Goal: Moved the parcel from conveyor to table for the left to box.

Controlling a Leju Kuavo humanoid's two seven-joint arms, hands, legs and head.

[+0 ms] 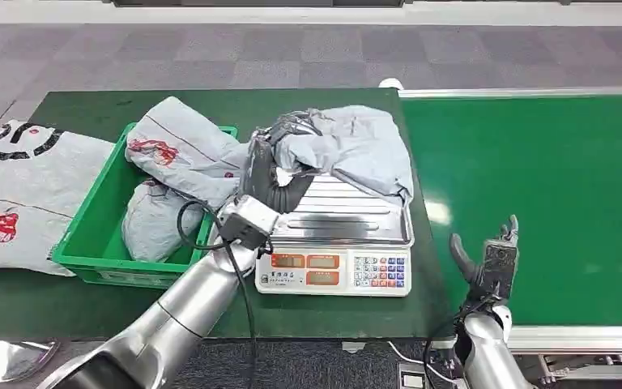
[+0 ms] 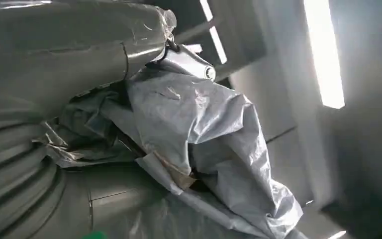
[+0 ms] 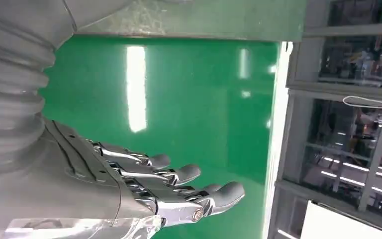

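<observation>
Nearest the robot, the right hand (image 1: 492, 258) hangs over the near edge of the green belt (image 1: 551, 186) with its fingers (image 3: 189, 174) stretched out and apart, holding nothing. The belt has no bag on it in these pictures, so I think the carrying part of the job is done. A little farther in, the left hand (image 1: 269, 166) reaches over the scale (image 1: 336, 239) that stands on the dark green surface (image 1: 89, 300). This hand grips the grey bag (image 1: 356, 146), bunching up its left end in its fingers. The bag is off the belt and over the scale's metal tray; its right part seems to lie on the tray's far side, and the gripped end looks lifted. It is soft and crumpled, and its long side runs left to right, with the pinched end pointing left toward the green box (image 1: 97, 235). What is left, I think, is to take the bag to the left and drop it in that box. Two more grey bags (image 1: 182, 158) are already in the box, one sticking up over the rim. A flat grey bag with red and black marks (image 1: 16, 194) lies on the surface far to the left.
</observation>
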